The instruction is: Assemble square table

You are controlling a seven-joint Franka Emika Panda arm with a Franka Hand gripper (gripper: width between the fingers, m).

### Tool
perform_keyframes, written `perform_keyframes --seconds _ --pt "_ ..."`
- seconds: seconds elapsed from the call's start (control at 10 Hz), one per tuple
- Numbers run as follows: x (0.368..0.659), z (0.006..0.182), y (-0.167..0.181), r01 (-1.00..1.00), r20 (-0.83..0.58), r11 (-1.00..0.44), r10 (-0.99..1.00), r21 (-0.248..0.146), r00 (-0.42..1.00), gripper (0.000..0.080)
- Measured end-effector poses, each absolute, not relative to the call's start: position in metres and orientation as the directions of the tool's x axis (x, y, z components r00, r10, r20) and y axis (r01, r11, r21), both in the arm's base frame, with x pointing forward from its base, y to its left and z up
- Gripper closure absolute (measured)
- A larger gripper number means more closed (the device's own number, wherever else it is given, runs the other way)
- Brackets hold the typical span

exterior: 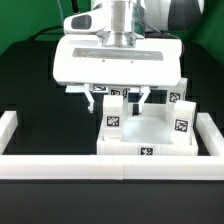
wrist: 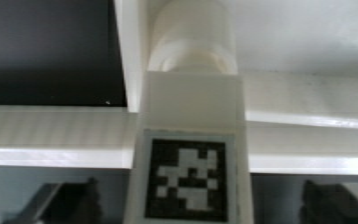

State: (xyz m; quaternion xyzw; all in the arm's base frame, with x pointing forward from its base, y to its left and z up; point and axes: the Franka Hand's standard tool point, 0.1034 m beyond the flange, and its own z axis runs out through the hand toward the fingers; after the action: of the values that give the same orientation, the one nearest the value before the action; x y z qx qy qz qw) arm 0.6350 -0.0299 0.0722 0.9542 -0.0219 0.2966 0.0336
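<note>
The tabletop (exterior: 150, 135) sat against the front border wall (exterior: 110, 166), w/ tagged legs standing at its corners. One leg (exterior: 114, 112) stood upright on the tabletop's near corner, on the exterior view's left, right under the gripper (exterior: 118, 93). You were prob. mid leg-fitting: that leg looked seated in its socket, though you couldn't confirm how deep. Next move likely called for a twist or a straight lift-off w/o tipping it. The arm hung above the tabletop, wrist tilted well off straight down. In the wrist view the leg (wrist: 194, 110) ran between the fingers (wrist: 60, 200), which stood apart beside it; they weren't gripping it.
</note>
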Motion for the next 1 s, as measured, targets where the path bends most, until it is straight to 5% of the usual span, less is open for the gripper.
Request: perform_keyframes --seconds 0.5,1.0 --pt "0.636 0.075 -0.033 -0.065 0.566 -0.997 -0.025 0.051 0.824 0.0154" --pt "0.642 0.103 -0.036 -0.066 0.563 -0.997 -0.037 0.03 0.826 0.0151"
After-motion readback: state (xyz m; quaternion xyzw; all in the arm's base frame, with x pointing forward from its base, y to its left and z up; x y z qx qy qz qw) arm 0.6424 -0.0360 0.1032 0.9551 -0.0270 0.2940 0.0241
